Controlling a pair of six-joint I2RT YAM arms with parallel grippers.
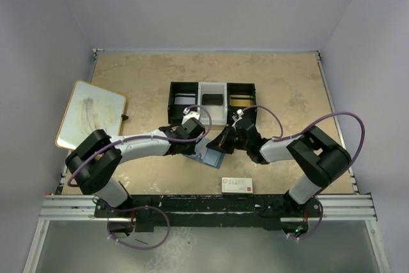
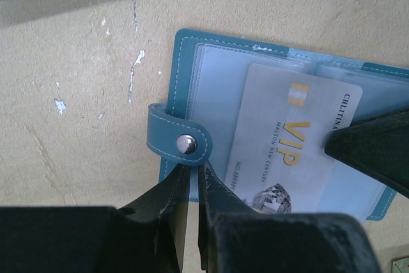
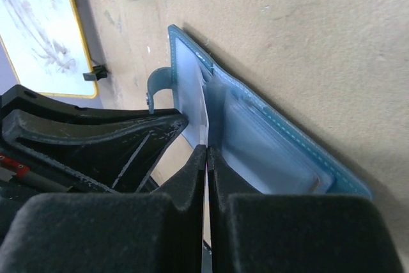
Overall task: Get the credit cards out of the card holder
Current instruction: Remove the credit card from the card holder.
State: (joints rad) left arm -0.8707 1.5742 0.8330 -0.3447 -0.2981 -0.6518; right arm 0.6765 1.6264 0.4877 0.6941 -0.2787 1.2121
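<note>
Tan, scuffed table [image 1: 287,81] under pale walls: my two arms meet at its middle, toward the near side, over an open blue wallet [image 1: 206,156] lying flat. My left gripper [image 2: 193,172] has its fingers pressed nearly together on the wallet's near edge, just below the snap tab [image 2: 182,142], pinning it down. My right gripper [image 3: 206,153] pinches a pale grey card [image 2: 287,139] (the print reads VIP) by its thin edge, fingers closed flat on it. The card is tilted up off the wallet's clear pockets. I cannot tell whether its far end is free of the sleeve. No gold card shows in the wallet. Something gold lies in the right compartment of the black-and-white tray [image 1: 171,100] farther back, too small to name.

As I judge it, the danger is the wallet coming along with the card. My left hold is a narrow bite on one edge, and a tight sleeve could drag the whole thing up or swing it round. The card is thin and slick, so a pull off its own line could bend it or let it slide out of my right fingers.

Both arms reach in from the near corners, elbows bowed outward, forearms converging low over the table. The wrists angle toward each other, and the grippers sit just beside one another at the wallet.
</note>
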